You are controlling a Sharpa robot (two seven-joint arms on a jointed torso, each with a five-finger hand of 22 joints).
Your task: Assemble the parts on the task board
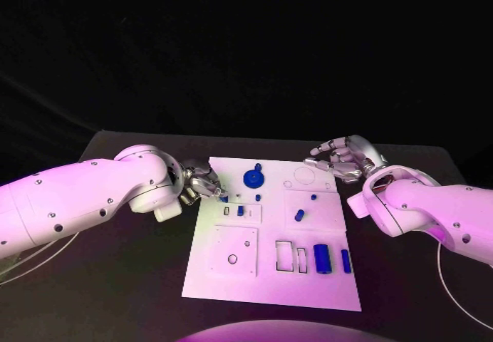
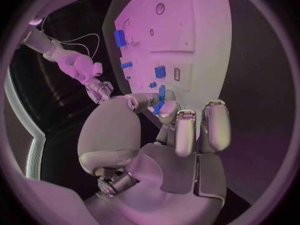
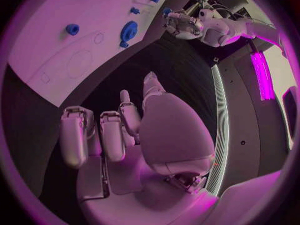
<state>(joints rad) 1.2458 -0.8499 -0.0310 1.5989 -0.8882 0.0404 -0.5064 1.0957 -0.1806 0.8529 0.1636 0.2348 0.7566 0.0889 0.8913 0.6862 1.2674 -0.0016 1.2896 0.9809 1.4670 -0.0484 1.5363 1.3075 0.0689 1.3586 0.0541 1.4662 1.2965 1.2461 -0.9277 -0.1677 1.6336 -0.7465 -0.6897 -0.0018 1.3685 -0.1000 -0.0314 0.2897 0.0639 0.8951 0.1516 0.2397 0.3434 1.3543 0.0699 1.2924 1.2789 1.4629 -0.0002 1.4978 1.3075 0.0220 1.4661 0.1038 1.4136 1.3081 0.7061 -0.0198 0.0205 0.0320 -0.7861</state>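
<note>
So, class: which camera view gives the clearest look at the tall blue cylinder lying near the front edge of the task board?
The head view: the blue cylinder lies in plain sight on the task board, beside a slimmer blue piece. The left wrist view shows it small and far off. In the right wrist view I cannot pick it out.

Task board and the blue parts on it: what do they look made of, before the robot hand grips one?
Task board: looks like rigid white plastic, matte, flat with crisp outlined recesses; could be painted sheet. Blue parts: seemingly moulded or printed plastic, uniform colour, faint sheen along the cylinder. Not certain from these views.
</note>
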